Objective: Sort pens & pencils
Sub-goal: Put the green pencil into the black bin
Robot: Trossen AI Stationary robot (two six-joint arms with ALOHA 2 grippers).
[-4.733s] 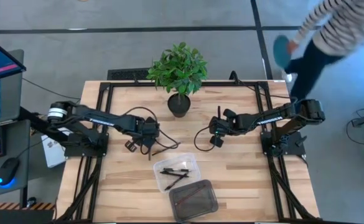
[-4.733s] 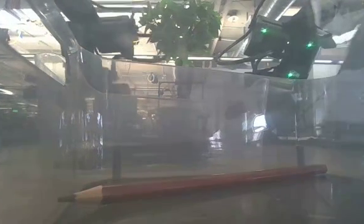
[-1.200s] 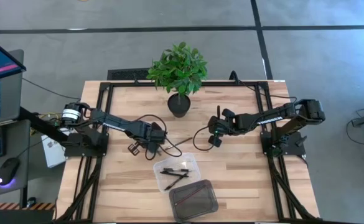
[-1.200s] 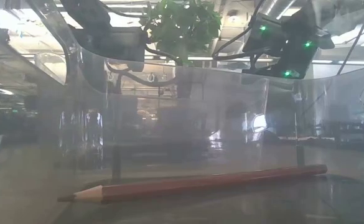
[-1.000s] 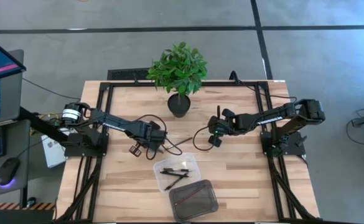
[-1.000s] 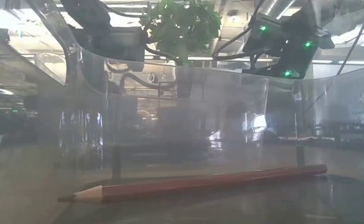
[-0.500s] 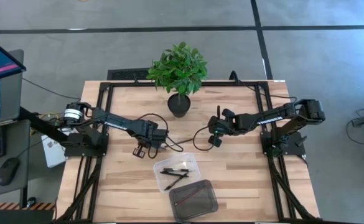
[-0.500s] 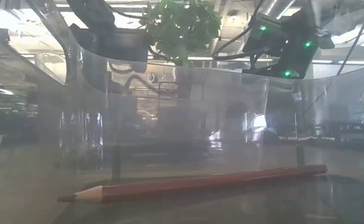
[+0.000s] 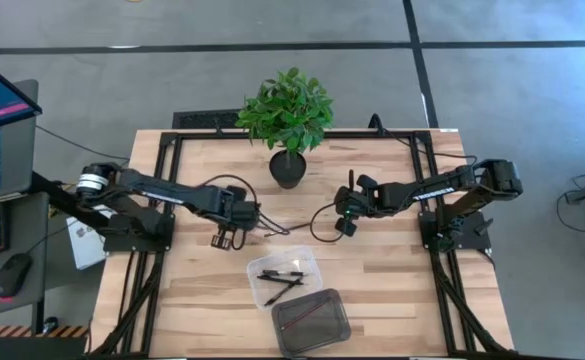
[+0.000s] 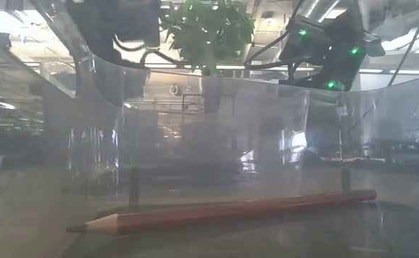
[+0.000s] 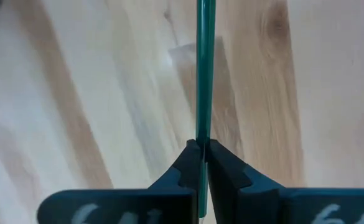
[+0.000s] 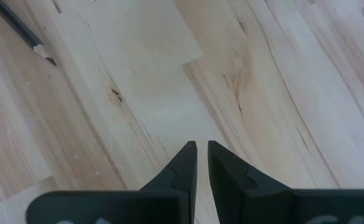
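My left gripper (image 9: 224, 238) (image 11: 203, 149) is over the table's left middle, shut on a slim green pencil (image 11: 205, 74). My right gripper (image 9: 342, 228) (image 12: 201, 149) hangs over the right middle with a narrow empty gap between its fingers. A dark pencil (image 12: 20, 26) lies flat on the wood ahead of it. Black pens (image 9: 282, 278) lie in a clear tray (image 9: 257, 268) near the table's middle. A reddish pencil lies in a dark tray (image 9: 278, 312) at the near edge. One red pencil (image 10: 223, 211) shows in the low view. My left gripper pinches the green pencil's shaft (image 11: 202, 134) between its two fingertips. The pencil runs straight on past the fingertips and out of the wrist view, and a short part shows back between the fingers. It seems clear of the table.
A potted plant (image 9: 289, 120) stands at the table's far middle. Loose black cables (image 9: 272, 232) loop between the two grippers. Bare wood lies at the near left and near right. A monitor, keyboard and mouse (image 9: 9, 288) sit off the table's left side.
My left gripper has closed. The slim pencil that lay on the wood right of it is gone from that spot and is now between its fingers.
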